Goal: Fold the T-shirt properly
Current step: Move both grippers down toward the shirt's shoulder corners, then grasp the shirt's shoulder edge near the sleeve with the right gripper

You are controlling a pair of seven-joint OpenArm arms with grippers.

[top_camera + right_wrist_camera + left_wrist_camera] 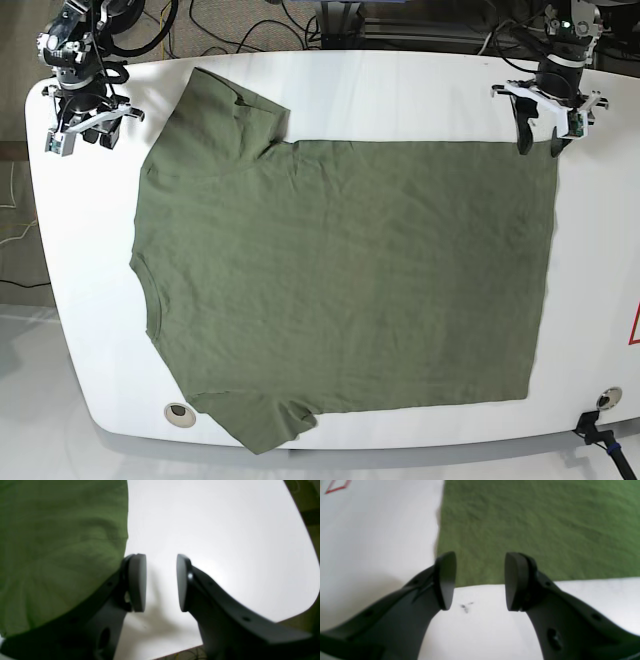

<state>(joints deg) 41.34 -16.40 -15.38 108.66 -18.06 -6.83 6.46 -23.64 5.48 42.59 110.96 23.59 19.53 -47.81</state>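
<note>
The T-shirt point(345, 285) lies spread flat and face-up-or-down I cannot tell, covering most of the white bench point(90, 330), with no fold in it yet as far as the base view shows. Starting at the near edge, around 6 o'clock, one short sleeve point(262, 428) hangs close to the bench rim, just beside a small round grommet point(179, 412) set into the surface. The neckline point(143, 270) sits at about 9 o'clock and the straight hem point(545, 270) runs along 3 o'clock, so the garment lies sideways across the bench. The cloth is fairly smooth, with only light wrinkles. Toward the far edge, near 11 o'clock, the other sleeve point(240, 115) is laid out flat.

Both arms wait at the far corners. The left end effector point(480, 581) hovers at about 1 o'clock, over the hem corner of the T-shirt point(540, 527); its pads stand apart with nothing between them, and the bare bench point(370, 542) shows beneath. The right end effector point(161, 582) hangs at about 11 o'clock beside the far sleeve; its pads are also apart and empty, with the green cloth point(57, 550) just to one side and bare bench point(212, 525) under the gap.

My judgement: the shirt is laid out and flattened, which is the preparation only. Every fold is left to do, probably sleeves or sides first, then the length.
</note>
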